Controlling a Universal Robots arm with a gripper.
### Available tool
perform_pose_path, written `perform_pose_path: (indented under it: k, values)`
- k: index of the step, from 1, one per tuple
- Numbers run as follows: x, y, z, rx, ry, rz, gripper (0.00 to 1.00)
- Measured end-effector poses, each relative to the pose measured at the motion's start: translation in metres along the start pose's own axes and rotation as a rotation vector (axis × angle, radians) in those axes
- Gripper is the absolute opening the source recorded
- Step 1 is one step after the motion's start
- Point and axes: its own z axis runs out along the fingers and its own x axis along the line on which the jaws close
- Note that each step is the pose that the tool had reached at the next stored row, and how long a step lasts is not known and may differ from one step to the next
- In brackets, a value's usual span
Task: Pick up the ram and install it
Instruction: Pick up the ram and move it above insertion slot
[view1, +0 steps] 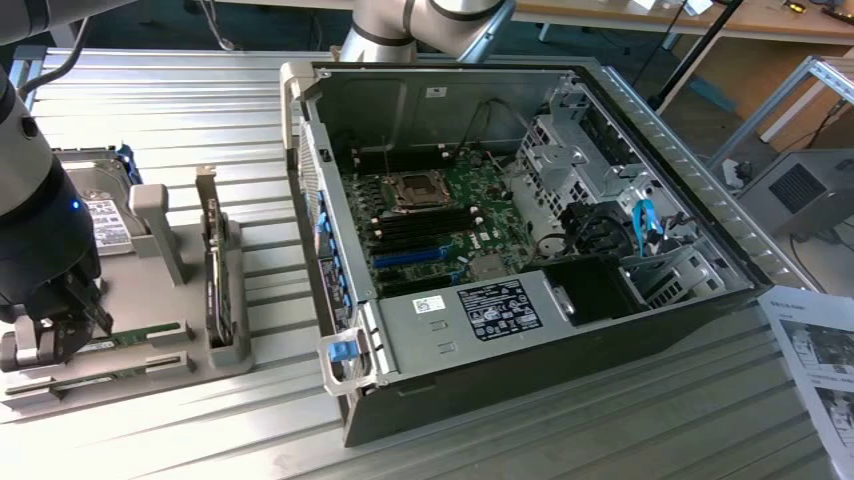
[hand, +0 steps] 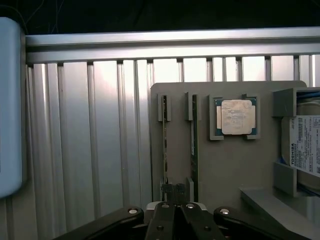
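Two rams stand on edge in a grey fixture (hand: 225, 165): one thin green stick (hand: 165, 145) and a second (hand: 194, 150) beside it. My gripper (hand: 173, 189) is shut, its fingertips pressed together at the near end of the first stick; I see nothing between them. In the exterior view my gripper (view1: 54, 335) hangs low over the fixture (view1: 187, 365) at the left, next to a green ram (view1: 140, 335). The open computer case (view1: 627, 130) holds the motherboard with black memory slots (view1: 424, 228).
The fixture also carries a processor chip (hand: 236, 117), a hard drive (hand: 305, 145) and an upright card with a metal bracket (view1: 214, 260). A printed sheet (view1: 821, 350) lies at the exterior view's right. Ribbed metal tabletop lies between fixture and case.
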Motion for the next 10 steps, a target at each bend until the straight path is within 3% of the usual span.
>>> perform_pose_path:
  k: [7,10]
  values:
    - [0.0000,0.0000,0.0001,0.0001,-0.0001,0.000,0.11]
    - [0.0000,0.0000,0.0001,0.0001,-0.0001,0.000,0.24]
